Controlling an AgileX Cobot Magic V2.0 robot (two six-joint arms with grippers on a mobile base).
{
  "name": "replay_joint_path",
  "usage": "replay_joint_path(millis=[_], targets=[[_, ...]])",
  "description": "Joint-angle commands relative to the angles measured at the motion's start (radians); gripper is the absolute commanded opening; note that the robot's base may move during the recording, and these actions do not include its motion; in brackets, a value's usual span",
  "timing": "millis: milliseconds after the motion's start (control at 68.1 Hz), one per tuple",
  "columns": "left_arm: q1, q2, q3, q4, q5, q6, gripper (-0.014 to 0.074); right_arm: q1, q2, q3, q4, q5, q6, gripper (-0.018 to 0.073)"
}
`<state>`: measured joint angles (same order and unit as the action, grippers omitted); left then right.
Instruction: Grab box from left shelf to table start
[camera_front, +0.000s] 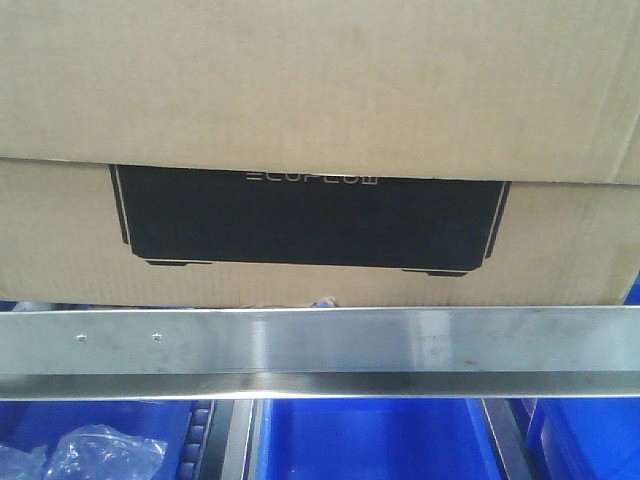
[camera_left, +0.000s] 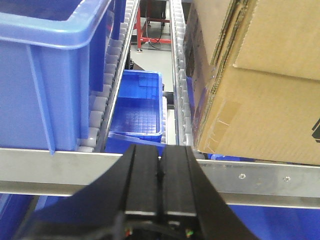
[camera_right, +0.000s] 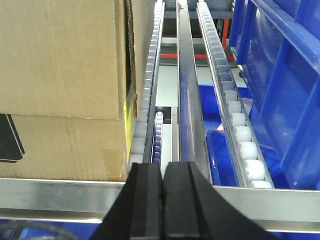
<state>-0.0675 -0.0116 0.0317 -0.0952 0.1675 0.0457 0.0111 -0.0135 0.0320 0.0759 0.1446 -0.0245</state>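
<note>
The brown cardboard box (camera_front: 320, 90) with its black ECOFLOW panel fills the front view, resting on the shelf just behind the steel front rail (camera_front: 320, 340). In the left wrist view the box (camera_left: 260, 100) sits on white rollers (camera_left: 181, 75) at the right; my left gripper (camera_left: 160, 150) is shut and empty, in front of the rail (camera_left: 260, 177), left of the box's corner. In the right wrist view the box (camera_right: 65, 75) is at the left; my right gripper (camera_right: 163, 167) is shut and empty, just right of its corner.
Blue plastic bins flank the box: one (camera_left: 50, 75) on the left, one (camera_right: 285, 80) on the right. Lower blue bins (camera_front: 360, 440) sit beneath the rail, one holding crumpled plastic (camera_front: 100, 450). A metal divider (camera_right: 187, 90) runs between the roller tracks.
</note>
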Motion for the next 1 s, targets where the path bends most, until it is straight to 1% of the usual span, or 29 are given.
replay_joint_path(millis=[0, 279, 367, 528, 617, 675, 719, 851, 984], targets=[[-0.001, -0.017, -0.005, -0.006, -0.089, 0.002, -0.0099, -0.006, -0.007, 0.002, -0.004, -0.082, -0.003, 0.0056], [-0.001, -0.017, -0.005, -0.006, -0.089, 0.002, -0.0099, -0.006, -0.007, 0.002, -0.004, -0.082, -0.003, 0.0056], [-0.001, -0.017, -0.005, -0.006, -0.11, 0.002, -0.0099, -0.006, -0.007, 0.002, -0.004, -0.082, -0.003, 0.0056], [-0.001, -0.017, -0.005, -0.016, -0.24, 0.0, -0.0099, -0.006, -0.007, 0.002, -0.004, -0.082, -0.003, 0.0056], [-0.001, -0.017, -0.007, -0.021, -0.389, 0.0, -0.0099, -0.006, -0.007, 0.002, -0.004, -0.082, -0.003, 0.0056], [-0.001, -0.013, -0.027, -0.021, -0.451, 0.0, -0.0099, -0.006, -0.007, 0.002, -0.004, -0.082, -0.003, 0.0056], [-0.001, -0.009, -0.07, -0.021, -0.422, 0.0, -0.0099, -0.006, -0.007, 0.002, -0.004, -0.082, -0.003, 0.0056], [-0.001, 0.038, -0.232, -0.021, -0.228, 0.0, -0.0099, -0.006, -0.007, 0.002, -0.004, -0.082, -0.003, 0.0056], [-0.003, 0.143, -0.379, 0.038, -0.101, 0.0, -0.0093, -0.006, -0.007, 0.002, -0.004, -0.082, -0.003, 0.0056]])
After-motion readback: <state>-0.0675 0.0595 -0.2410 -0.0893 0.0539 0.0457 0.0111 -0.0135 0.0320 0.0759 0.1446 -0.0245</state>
